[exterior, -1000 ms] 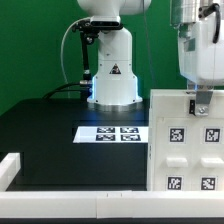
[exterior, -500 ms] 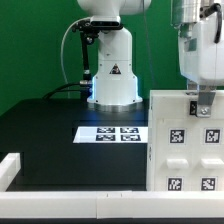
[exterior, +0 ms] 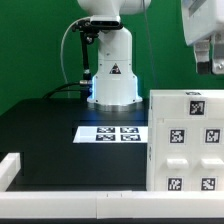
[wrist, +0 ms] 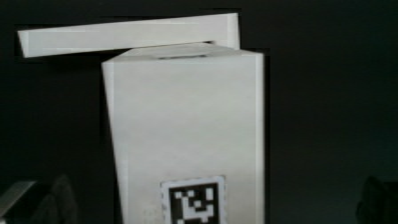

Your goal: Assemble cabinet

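you've got the cabinet [exterior: 186, 140] nearest, standing at about 4 o'clock in the exterior view, tagged front facing you. marker board [exterior: 114, 133] lies flat just beside it toward 9 o'clock. the robot base [exterior: 112, 72] sits behind at 12. gripper [exterior: 211, 62] hangs above the cabinet at 2 o'clock, clear of it; the fingers are apart. wrist view looks down on the cabinet [wrist: 178, 130].
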Controlling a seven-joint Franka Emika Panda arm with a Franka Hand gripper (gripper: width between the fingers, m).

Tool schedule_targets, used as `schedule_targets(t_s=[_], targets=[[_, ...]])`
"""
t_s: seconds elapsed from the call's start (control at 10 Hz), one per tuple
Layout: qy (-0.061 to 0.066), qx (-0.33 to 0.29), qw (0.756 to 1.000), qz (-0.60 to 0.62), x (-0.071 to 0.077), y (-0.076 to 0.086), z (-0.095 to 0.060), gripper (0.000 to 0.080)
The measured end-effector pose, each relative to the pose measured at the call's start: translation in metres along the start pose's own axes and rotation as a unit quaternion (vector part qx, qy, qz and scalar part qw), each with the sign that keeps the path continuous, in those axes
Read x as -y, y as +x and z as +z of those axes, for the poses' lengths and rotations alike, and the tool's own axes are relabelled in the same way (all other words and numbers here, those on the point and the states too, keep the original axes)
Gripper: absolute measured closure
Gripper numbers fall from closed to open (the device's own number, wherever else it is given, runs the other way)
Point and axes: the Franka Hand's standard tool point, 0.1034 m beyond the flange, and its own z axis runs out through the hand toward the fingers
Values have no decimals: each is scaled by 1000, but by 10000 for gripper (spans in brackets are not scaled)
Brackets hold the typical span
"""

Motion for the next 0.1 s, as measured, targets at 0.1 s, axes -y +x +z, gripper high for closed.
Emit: schedule_targets(t_s=[0.1], targets=[[0,0,1000,0,0,0,0,2]])
